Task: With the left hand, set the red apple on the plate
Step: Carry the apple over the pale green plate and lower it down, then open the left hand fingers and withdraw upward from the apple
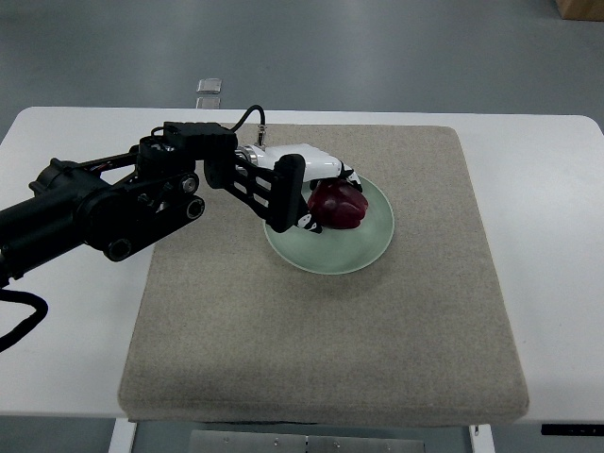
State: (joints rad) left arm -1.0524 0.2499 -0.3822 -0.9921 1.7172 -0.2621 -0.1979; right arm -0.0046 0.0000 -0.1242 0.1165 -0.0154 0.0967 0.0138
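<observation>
From where I stand, the left arm [104,203] reaches in from the left side, black and jointed, across the white table [547,189] and onto the beige felt mat [321,349] that covers most of the tabletop. At its end, the left hand [302,193] sits over the far-left part of a pale green plate [363,250], which lies on the mat a little toward the far side of centre. The hand has a white back and black finger segments, and those fingers [274,193] are curled around a dark red apple [340,206], gripping it from the left and from above. The apple sits within the plate's rim, near its middle, slightly toward the far side; I cannot tell whether its underside is actually touching the plate or held just clear of it, because the hand and the apple's own bulk hide the contact. A thin black cable [247,118] loops up from the wrist. Beyond the far edge of the table, on the grey floor, lies a small clear rectangular object [209,85], too small to identify. A corner of a brown box [578,8] shows at the top right.
</observation>
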